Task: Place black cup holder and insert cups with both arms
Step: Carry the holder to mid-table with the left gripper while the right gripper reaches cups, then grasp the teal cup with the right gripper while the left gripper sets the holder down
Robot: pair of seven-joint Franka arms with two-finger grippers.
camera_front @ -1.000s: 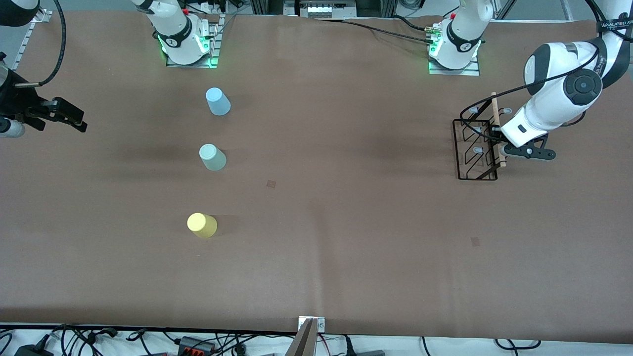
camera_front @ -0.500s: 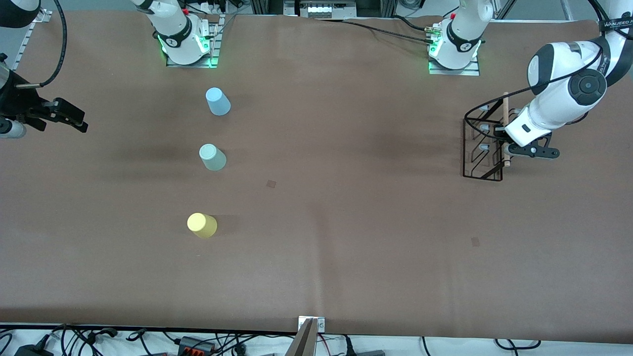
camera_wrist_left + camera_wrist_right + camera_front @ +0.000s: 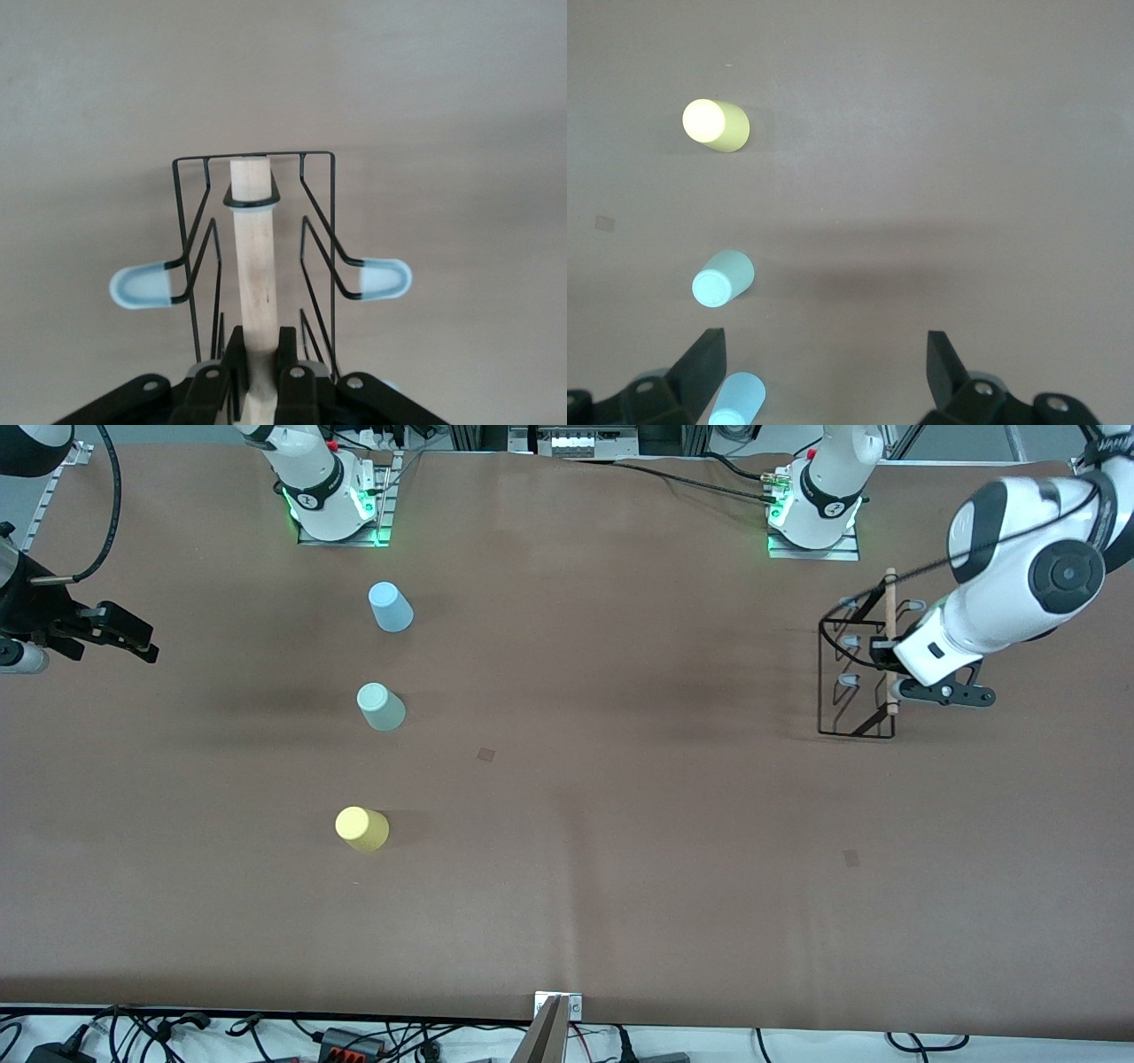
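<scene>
My left gripper (image 3: 889,666) is shut on the light wooden rod handle (image 3: 889,624) of the black cup holder (image 3: 852,682) and holds the rack at the left arm's end of the table. In the left wrist view my left gripper (image 3: 262,352) clamps the handle (image 3: 253,257), and pale-capped pegs (image 3: 383,277) stick out on both sides. The light blue cup (image 3: 390,607), the pale grey-green cup (image 3: 381,707) and the yellow cup (image 3: 361,829) stand upside down in a row toward the right arm's end. My right gripper (image 3: 104,642) waits open and empty at that end; it (image 3: 824,363) sees all three cups.
The two arm bases (image 3: 335,505) (image 3: 815,509) stand along the table's edge farthest from the front camera. Small dark marks (image 3: 485,755) (image 3: 851,858) lie on the brown table cover. Cables and a metal bracket (image 3: 558,1010) sit at the nearest edge.
My left gripper has carried the cup holder by its handle, first toward the left arm's end, then back and farther from the front camera. The right arm and the cups have not moved.
</scene>
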